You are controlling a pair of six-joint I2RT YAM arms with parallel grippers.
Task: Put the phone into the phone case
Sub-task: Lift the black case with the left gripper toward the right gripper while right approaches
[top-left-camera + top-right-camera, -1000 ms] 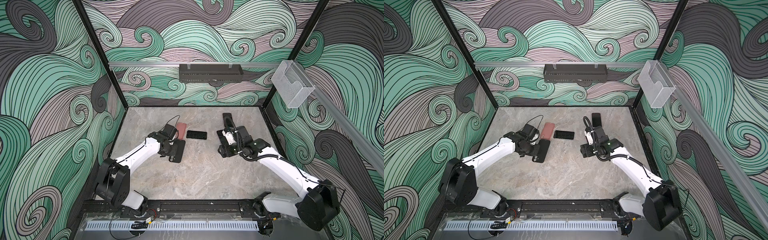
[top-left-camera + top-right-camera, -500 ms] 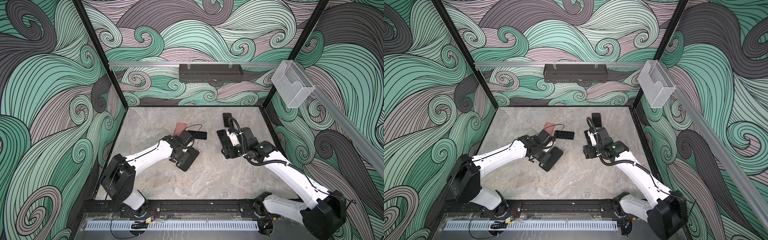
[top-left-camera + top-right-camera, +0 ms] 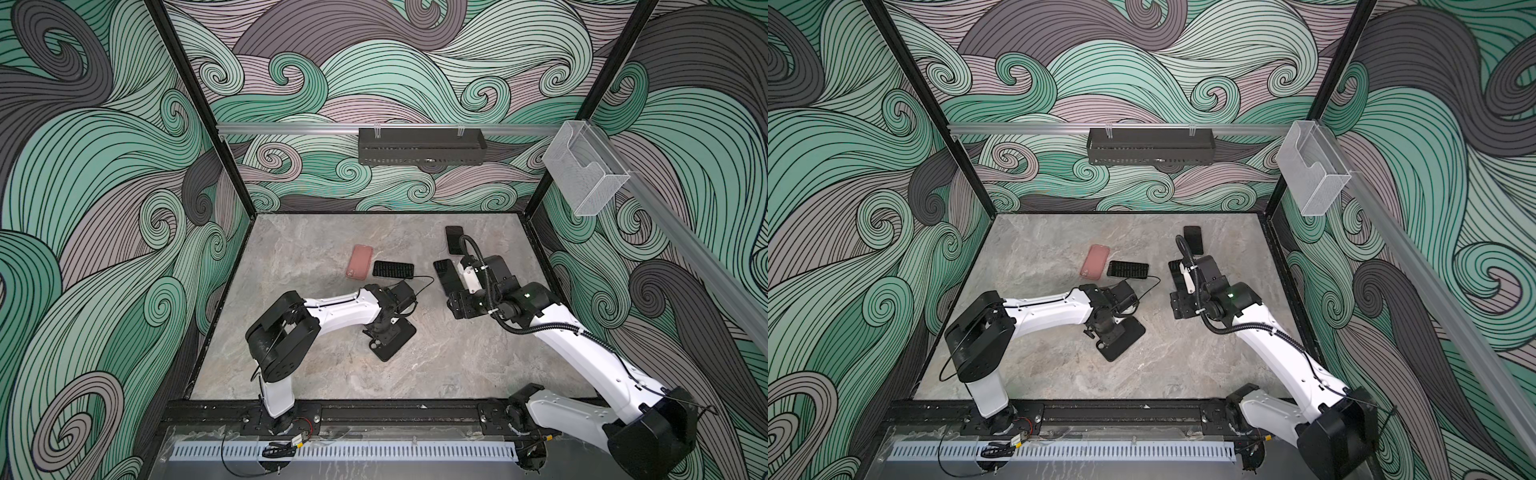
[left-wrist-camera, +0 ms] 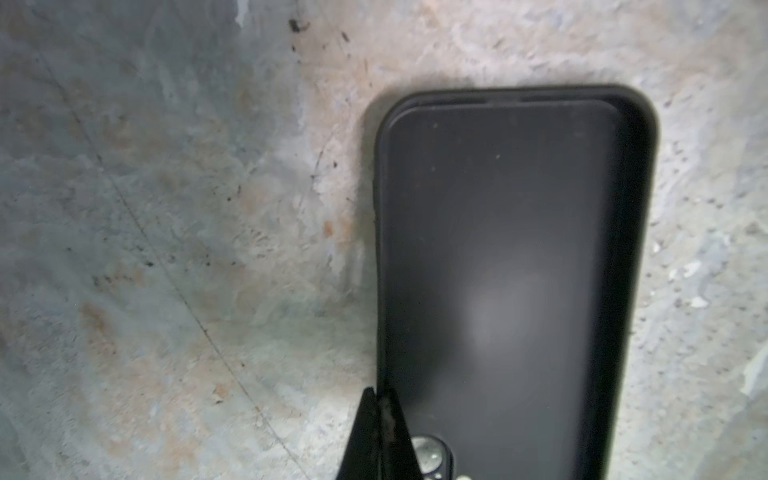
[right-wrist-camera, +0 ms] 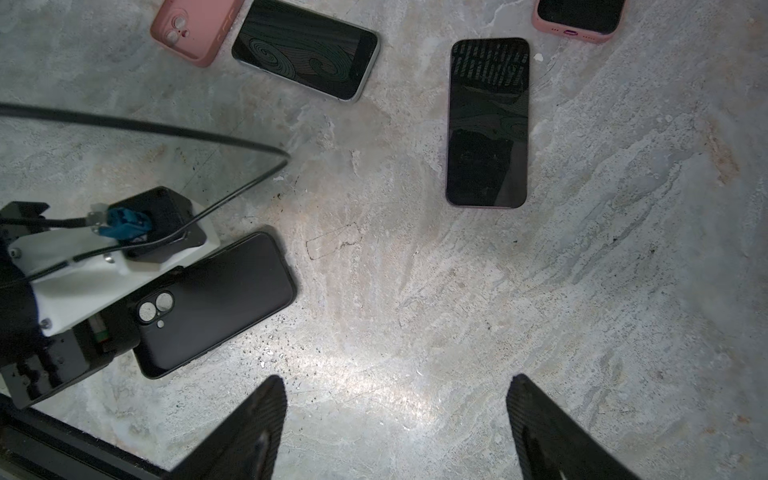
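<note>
1 matte blk case [image 5: 224,299], rounded corners

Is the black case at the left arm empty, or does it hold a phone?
Empty. The case shows bare table through its camera holes, and its raised rim surrounds a hollow inside.

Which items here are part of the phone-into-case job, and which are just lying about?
In the job:
black case, its edge pinched by the shut left gripper
bare phone ahead of the open right gripper, probably the one to insert

Lying about:
empty pink case
second phone beside it
phone in a pink case
</note>
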